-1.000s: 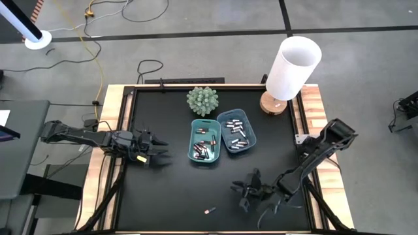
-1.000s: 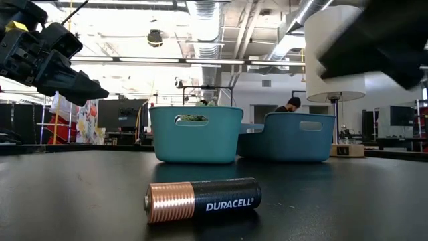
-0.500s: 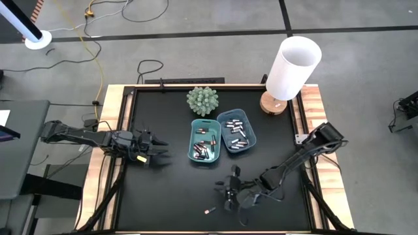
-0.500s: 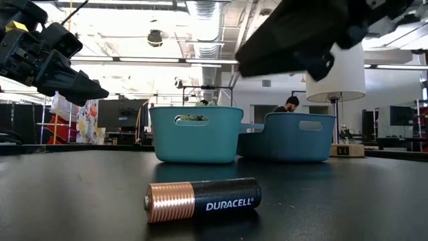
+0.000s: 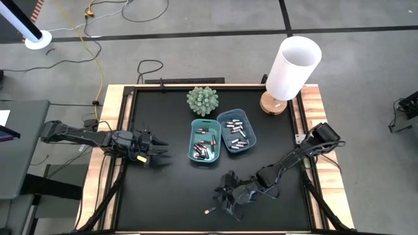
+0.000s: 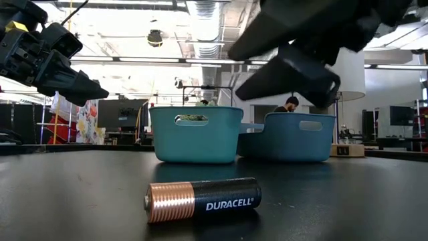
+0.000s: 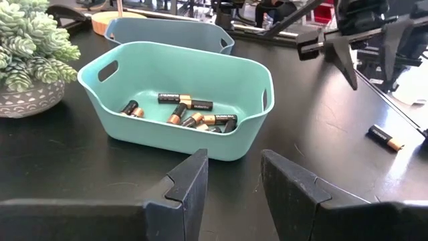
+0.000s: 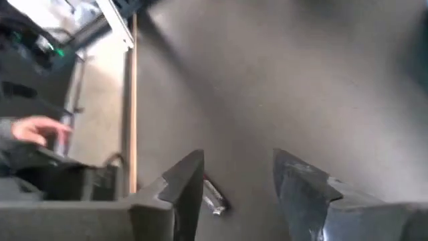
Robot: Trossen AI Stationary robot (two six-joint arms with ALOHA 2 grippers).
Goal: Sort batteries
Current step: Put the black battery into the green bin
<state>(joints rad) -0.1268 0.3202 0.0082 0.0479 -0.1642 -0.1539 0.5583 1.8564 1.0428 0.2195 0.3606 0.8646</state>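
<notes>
Now your right hand (image 5: 225,199) has swept in across the counter (image 5: 170,189) and spread its fingers, empty, just above the lone battery (image 5: 209,211) lying near the front edge. Your left hand (image 5: 157,154) waits, released, beside the trays (image 5: 194,156).

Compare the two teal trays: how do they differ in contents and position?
The left tray holds dark batteries with copper ends; the right tray holds silvery ones. The left tray lies square to the table and nearer its front edge; the right tray is turned slightly and reaches farther back. Both are the same shape, side by side.
</notes>
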